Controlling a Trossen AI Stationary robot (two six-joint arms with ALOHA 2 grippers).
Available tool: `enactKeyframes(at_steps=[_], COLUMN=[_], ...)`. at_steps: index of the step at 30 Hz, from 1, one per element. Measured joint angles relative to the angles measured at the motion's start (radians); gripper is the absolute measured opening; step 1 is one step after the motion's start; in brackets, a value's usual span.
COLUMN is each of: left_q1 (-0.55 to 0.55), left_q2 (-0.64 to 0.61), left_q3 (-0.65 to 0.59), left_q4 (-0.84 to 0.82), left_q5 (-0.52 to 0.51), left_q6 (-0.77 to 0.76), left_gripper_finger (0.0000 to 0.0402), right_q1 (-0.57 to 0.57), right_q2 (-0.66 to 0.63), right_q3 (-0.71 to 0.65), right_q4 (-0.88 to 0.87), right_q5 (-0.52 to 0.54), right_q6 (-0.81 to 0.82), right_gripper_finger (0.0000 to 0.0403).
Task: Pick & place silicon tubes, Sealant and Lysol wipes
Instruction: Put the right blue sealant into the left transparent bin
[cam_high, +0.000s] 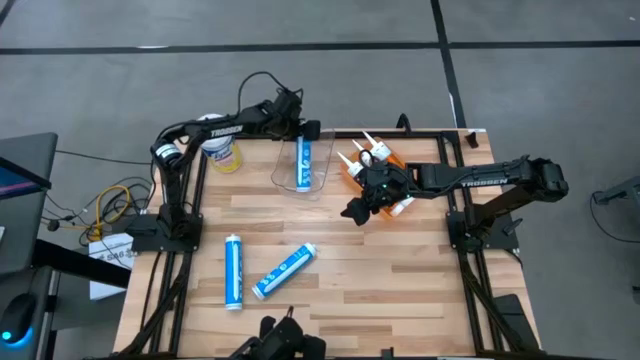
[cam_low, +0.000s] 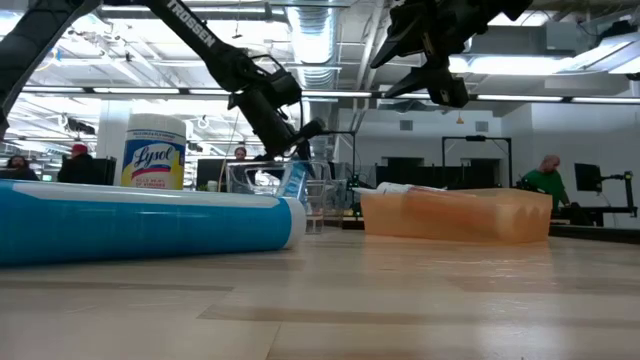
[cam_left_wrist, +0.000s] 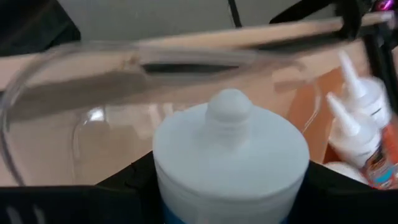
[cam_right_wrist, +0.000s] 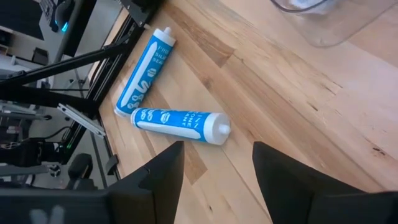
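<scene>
At the far edge of the table (cam_high: 400, 290), the left gripper (cam_high: 308, 129) is seen in the high view, opening around the end of a blue tube (cam_high: 303, 163) that lies inside a clear container (cam_high: 322, 178). The same is shown by the left wrist view, where the white capped end of the tube (cam_left_wrist: 230, 149) is seen between the dark fingers (cam_left_wrist: 124, 180), with the container's transparent rim (cam_left_wrist: 37, 68) arching beyond it. White-nozzled sealant tubes (cam_left_wrist: 364, 124) are also caught at the side of that view.

From above, these sealant tubes (cam_high: 375, 155) are shown lying in an orange bin (cam_high: 345, 170) just beside the clear container. The right gripper (cam_high: 357, 211) is placed over the table beside that bin; its fingers (cam_right_wrist: 155, 180) are shown spread apart with nothing between them in the right wrist view. Through that gap two more blue tubes are seen on the wood, one (cam_right_wrist: 180, 121) lying crosswise near the other (cam_right_wrist: 144, 71). The same two are found in the high view near the front left, one straight (cam_high: 234, 272) and one slanted (cam_high: 285, 270), close together.

The Lysol wipes (cam_high: 222, 150) are stood upright at the far left corner, near the left arm. The label is legible only in the low view, where the canister (cam_low: 154, 152) rises behind a blue tube (cam_low: 140, 225) lying across the foreground. There the right gripper (cam_low: 430, 60) is seen raised well above the orange bin (cam_low: 455, 215), a height not conveyed from overhead. People (cam_low: 545, 180) are visible in the room behind.
</scene>
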Motion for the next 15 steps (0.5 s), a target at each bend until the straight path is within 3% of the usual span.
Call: enactKeyframes(at_steps=[15], left_q1=[-0.028], left_q2=[0.000], left_q3=[0.000], left_q4=[0.002], left_q5=[-0.005], left_q6=[0.091], left_gripper_finger=[0.0214], right_q1=[-0.002], right_q2=[0.001], right_q3=[0.000], right_q4=[0.011], right_q5=[0.001], right_q6=[0.000], right_gripper_finger=[0.0177])
